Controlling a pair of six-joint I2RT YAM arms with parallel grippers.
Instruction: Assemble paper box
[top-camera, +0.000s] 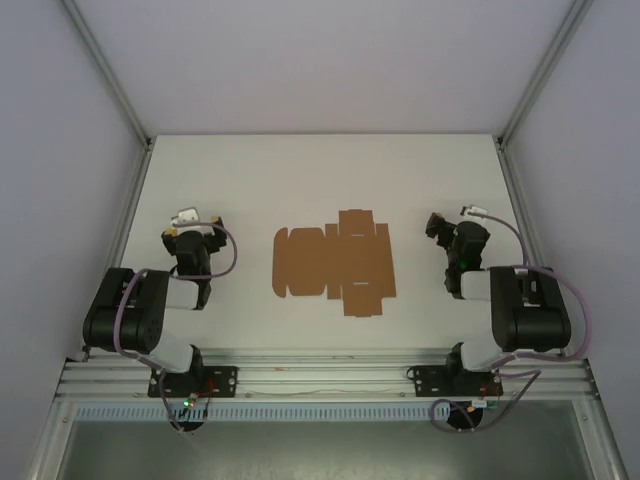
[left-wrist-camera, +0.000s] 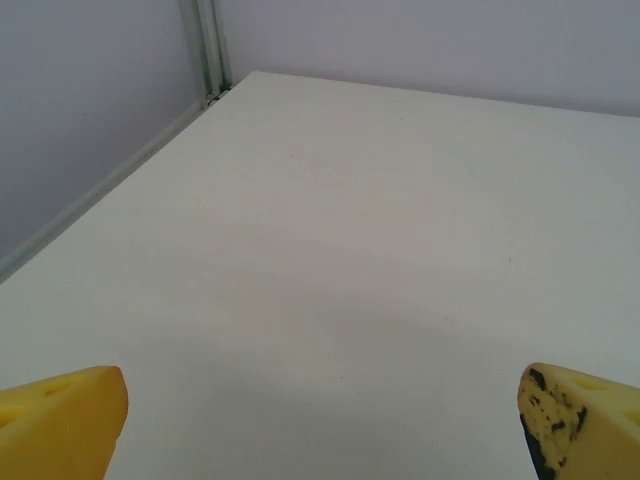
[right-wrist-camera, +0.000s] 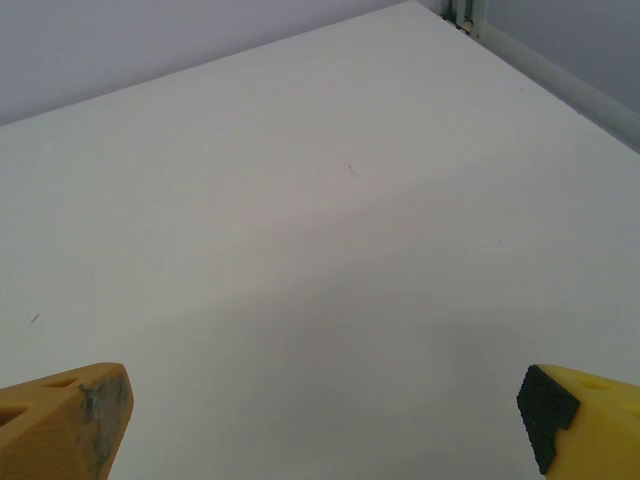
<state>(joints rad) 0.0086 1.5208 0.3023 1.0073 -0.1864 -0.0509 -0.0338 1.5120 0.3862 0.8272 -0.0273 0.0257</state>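
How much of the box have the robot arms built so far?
Nothing looks done: the box lies as a flat, unfolded sheet in the middle of the table. Nothing is in hand either: the left pincer and right pincer are both open and empty, one off to each side of it. All the folding and tucking is left.
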